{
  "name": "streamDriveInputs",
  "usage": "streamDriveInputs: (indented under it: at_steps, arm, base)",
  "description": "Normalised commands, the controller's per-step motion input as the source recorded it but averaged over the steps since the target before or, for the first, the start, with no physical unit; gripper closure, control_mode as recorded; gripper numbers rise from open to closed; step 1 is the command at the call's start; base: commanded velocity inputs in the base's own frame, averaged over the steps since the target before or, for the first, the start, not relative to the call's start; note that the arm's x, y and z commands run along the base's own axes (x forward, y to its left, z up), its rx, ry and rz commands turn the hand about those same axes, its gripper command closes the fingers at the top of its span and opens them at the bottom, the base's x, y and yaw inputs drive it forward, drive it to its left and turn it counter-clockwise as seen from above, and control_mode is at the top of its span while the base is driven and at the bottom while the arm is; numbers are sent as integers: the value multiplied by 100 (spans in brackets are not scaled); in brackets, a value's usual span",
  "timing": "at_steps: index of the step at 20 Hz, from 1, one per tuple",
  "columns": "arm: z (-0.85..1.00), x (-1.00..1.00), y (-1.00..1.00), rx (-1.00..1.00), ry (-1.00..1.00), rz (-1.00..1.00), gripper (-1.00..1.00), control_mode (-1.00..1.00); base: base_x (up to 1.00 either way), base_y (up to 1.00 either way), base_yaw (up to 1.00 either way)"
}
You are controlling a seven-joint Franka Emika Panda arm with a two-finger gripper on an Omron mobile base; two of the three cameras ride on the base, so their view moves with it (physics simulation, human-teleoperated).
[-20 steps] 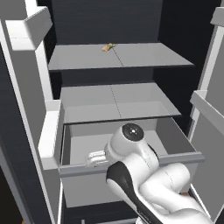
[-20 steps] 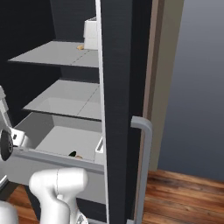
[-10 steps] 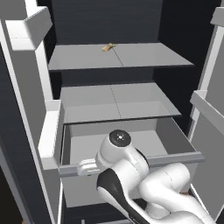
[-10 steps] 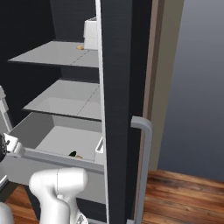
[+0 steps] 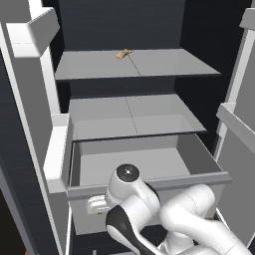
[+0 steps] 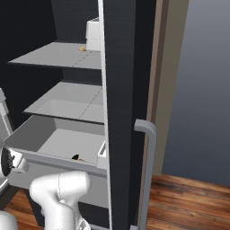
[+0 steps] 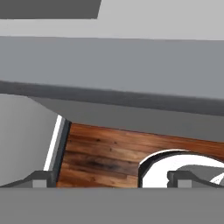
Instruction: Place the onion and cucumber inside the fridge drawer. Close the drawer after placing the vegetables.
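The fridge drawer [image 5: 199, 180] is pulled out below the two shelves, its light grey walls [image 6: 31, 134] open to the top. Just behind its front wall in the right base view lies a dark green sliver, the cucumber [image 6: 74, 157]. An orange-brown speck beside it is the onion [image 6: 82, 160], mostly hidden by that wall. My gripper [image 5: 95, 205] hangs in front of the drawer's front panel, low and to the left, pointing left. In the hand view my gripper [image 7: 111, 181] is open, its fingertips [image 7: 41, 179] wide apart with nothing between them, under a grey drawer edge and above wood floor.
Two flat grey shelves [image 5: 134, 112] sit above the drawer, and a small tan scrap [image 5: 123, 53] lies on the upper one. A white bin sits on the fridge door. The open fridge door [image 6: 128, 112] with its grey handle [image 6: 148, 170] stands on the right, door bins [image 5: 55, 149] on the left.
My hand has come down and to the left, from above the drawer's opening to in front of its front panel. The jaws stayed open. The drawer has moved in slightly.
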Motion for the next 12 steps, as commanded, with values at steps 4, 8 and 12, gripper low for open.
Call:
streamDriveInputs:
  at_steps: [4, 8, 12]
  arm:
    - [-56, 42, 0, 0, 0, 0, -100, -100]
    - [-43, 59, 0, 0, 0, 0, -100, -100]
    - [-24, 68, 0, 0, 0, 0, -100, -100]
  base:
    - [0, 0, 0]
    - [0, 0, 0]
    - [0, 0, 0]
